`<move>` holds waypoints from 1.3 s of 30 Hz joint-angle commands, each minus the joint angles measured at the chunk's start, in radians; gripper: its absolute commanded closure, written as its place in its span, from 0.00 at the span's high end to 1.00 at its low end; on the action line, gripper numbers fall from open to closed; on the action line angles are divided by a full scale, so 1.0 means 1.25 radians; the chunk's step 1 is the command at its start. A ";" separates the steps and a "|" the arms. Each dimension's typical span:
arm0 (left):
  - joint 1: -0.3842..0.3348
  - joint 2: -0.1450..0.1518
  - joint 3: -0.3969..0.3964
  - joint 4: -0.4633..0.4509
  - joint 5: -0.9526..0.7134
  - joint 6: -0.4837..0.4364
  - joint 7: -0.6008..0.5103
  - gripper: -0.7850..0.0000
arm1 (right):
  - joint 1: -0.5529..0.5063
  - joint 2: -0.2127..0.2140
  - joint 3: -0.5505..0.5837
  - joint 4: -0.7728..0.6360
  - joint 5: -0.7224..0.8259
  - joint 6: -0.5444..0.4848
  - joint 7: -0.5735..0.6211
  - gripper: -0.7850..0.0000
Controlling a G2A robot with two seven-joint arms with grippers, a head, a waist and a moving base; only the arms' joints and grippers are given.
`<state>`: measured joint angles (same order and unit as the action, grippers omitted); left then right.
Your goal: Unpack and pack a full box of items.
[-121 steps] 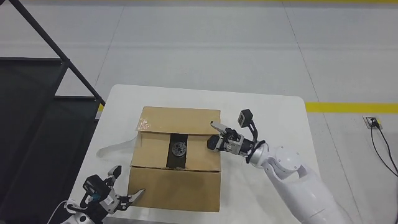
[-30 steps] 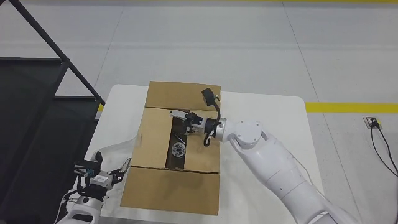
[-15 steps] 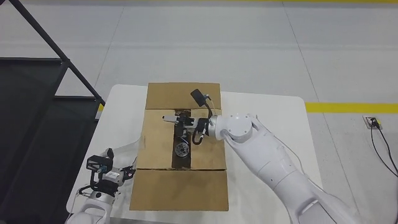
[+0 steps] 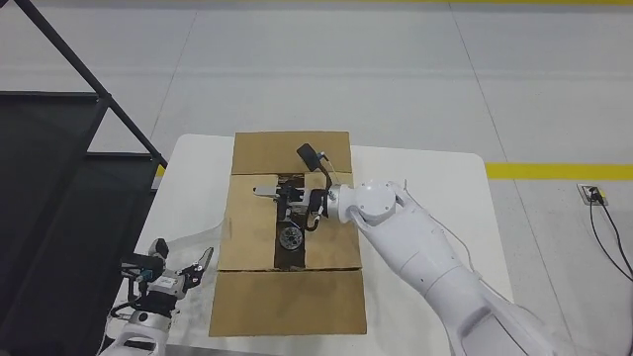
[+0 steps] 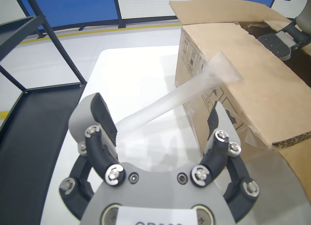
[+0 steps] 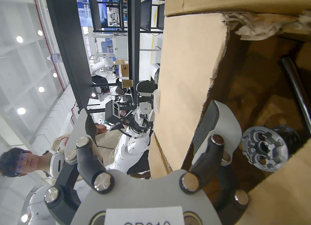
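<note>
The cardboard box (image 4: 331, 247) stands on the white table (image 4: 435, 208) with its far flap (image 4: 292, 148) and near flap (image 4: 287, 305) folded outward. A gap between the two inner flaps shows a dark round toothed part (image 4: 289, 238) (image 6: 261, 149) and a black rod (image 6: 294, 82). My right gripper (image 4: 269, 193) (image 6: 148, 111) is open and straddles the edge of the left inner flap (image 6: 184, 77), one finger inside the box and one outside. My left gripper (image 4: 184, 253) (image 5: 155, 104) is open, low beside the box's near left corner. A clear tape strip (image 5: 170, 104) hangs from the middle of the box's left side toward it.
A black metal rack (image 4: 59, 208) (image 5: 36, 119) stands close to the table's left side. Crumpled packing paper (image 6: 255, 24) lies inside the box at its far end. Bare table shows to the right of the box.
The far flap, closed four seconds ago, now lies open. My right gripper has moved left across the opening onto the left inner flap's edge. My left gripper shifted slightly beside the box.
</note>
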<state>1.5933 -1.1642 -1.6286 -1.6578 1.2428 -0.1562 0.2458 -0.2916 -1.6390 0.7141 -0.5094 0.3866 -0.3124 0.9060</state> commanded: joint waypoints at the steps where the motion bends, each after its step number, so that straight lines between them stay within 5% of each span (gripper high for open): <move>1: 0.026 0.001 -0.017 -0.022 -0.001 -0.007 0.016 1.00 | 0.006 -0.005 0.007 0.016 0.022 -0.014 0.014 1.00; 17: 0.201 0.005 -0.053 -0.221 0.144 -0.060 0.117 1.00 | 0.044 -0.065 0.034 0.064 0.125 -0.076 0.016 1.00; 24: 0.172 -0.001 -0.005 -0.231 0.174 -0.017 0.081 1.00 | 0.051 -0.092 0.025 0.075 0.107 -0.142 -0.034 1.00; 39: 0.082 -0.016 0.026 -0.199 0.064 0.072 -0.010 1.00 | 0.070 -0.132 0.041 0.136 0.139 -0.220 0.032 1.00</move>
<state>1.6951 -1.1838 -1.5920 -1.9066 1.3232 -0.0685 0.2315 -0.2069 -1.8034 0.7636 -0.3483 0.5650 -0.5837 0.9549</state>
